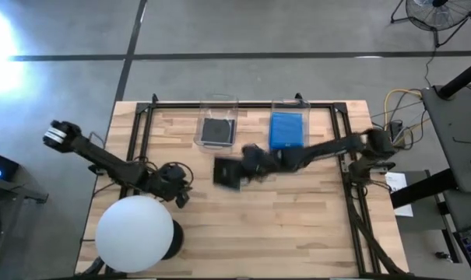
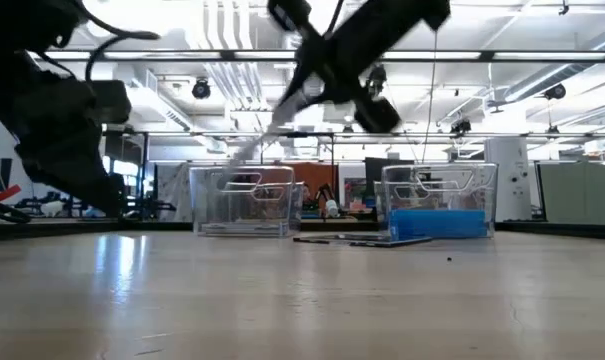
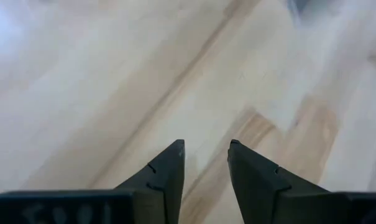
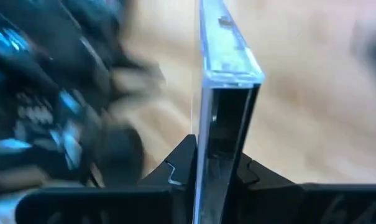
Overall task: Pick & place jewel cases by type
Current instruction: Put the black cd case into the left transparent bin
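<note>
My right gripper [image 1: 240, 169] reaches from the table's right side to its middle and is shut on a dark jewel case [image 1: 226, 173]. In the right wrist view the case [image 4: 225, 93] stands edge-on between the fingers, a clear lid over a dark tray. The left clear bin [image 1: 217, 123] holds a dark case [image 1: 217, 131] lying flat. Blue cases [image 1: 288, 129] lie in the right clear bin [image 1: 289, 105]. My left gripper [image 1: 182, 194] waits open over bare wood near the white sphere [image 1: 134, 232]. My right gripper pinches the dark jewel case by one edge [image 4: 220, 163] between its two fingers [image 4: 183, 163], one finger on each flat face. The fingers come from the table's right side. In the low view the arm [image 2: 354, 50] is well above the table, so the case is lifted clear.
The big white sphere fills the table's near left corner. Both bins stand side by side at the far edge [image 2: 247, 200] [image 2: 437, 198]. Thin flat dark things [image 2: 347, 239] lie on the table between the bins in the low view. Bare wood [image 1: 282, 225] spans the near middle and right.
</note>
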Action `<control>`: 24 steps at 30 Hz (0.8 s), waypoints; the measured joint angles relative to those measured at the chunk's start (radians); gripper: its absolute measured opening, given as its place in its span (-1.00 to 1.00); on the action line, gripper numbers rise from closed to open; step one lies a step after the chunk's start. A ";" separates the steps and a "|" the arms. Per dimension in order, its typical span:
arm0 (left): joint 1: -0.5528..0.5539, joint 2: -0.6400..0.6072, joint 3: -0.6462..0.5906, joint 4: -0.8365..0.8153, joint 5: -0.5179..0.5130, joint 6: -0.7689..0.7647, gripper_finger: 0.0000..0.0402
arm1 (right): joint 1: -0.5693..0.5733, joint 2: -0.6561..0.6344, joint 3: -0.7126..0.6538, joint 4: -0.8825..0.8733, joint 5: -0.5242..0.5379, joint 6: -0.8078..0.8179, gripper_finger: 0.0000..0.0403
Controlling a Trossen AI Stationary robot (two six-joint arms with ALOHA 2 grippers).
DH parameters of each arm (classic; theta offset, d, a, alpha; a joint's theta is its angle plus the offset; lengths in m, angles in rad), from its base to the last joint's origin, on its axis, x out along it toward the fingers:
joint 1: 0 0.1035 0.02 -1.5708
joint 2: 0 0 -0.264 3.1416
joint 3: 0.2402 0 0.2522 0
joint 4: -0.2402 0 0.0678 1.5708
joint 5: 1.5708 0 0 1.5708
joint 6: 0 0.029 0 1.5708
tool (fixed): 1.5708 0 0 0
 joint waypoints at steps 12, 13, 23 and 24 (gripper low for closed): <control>0.054 -0.131 0.001 -0.053 0.003 0.039 -0.47 | -0.411 0.111 0.224 -0.005 -0.192 -0.256 -0.84; 0.068 -0.130 0.001 -0.052 0.009 0.046 -0.47 | -0.440 0.158 0.262 -0.017 -0.244 -0.268 -0.84; 0.190 -0.128 0.002 -0.046 0.005 -0.020 -0.47 | -0.557 0.495 0.621 -0.272 -0.618 -0.314 -0.53; 0.196 -0.128 0.002 -0.046 -0.003 -0.021 -0.47 | -0.555 0.504 0.650 -0.311 -0.622 -0.343 -0.45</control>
